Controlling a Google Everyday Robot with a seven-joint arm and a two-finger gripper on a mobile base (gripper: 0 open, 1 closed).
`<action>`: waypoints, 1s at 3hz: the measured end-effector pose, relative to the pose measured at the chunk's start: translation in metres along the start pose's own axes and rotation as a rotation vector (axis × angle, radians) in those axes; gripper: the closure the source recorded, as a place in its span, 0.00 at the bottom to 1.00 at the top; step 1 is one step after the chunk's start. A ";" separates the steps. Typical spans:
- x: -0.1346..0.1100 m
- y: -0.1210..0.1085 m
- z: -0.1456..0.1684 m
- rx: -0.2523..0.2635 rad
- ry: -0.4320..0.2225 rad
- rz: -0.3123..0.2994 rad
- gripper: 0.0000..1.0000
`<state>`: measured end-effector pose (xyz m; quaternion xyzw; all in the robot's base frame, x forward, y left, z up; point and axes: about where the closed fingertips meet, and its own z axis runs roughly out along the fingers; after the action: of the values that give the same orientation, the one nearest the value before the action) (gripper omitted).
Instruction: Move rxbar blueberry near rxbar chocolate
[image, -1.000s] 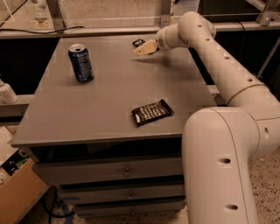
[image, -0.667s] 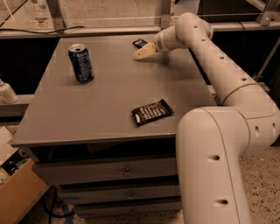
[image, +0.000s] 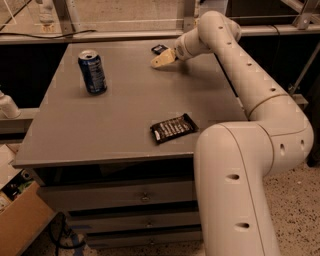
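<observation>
My gripper (image: 162, 59) hangs just beside the rxbar blueberry (image: 159, 48); I cannot tell how open its grip is.
I think the bar's light and slippery; pinch across its flat sides.

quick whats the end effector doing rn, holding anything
End effector: low over the far side of the table, beside the blue snack bar; open or closed cannot be told, but holding nothing yet.

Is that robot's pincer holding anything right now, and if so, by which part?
Nothing, it seems. The pincer is just in front of the dark blue bar, which lies on the table.
</observation>
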<state>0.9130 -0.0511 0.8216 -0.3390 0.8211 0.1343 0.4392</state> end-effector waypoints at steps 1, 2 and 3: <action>-0.001 0.000 -0.003 -0.003 -0.003 0.002 0.64; -0.002 0.000 -0.003 -0.003 -0.003 0.002 0.87; -0.003 0.000 -0.004 -0.003 -0.003 0.002 1.00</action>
<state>0.9117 -0.0521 0.8260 -0.3388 0.8205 0.1363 0.4398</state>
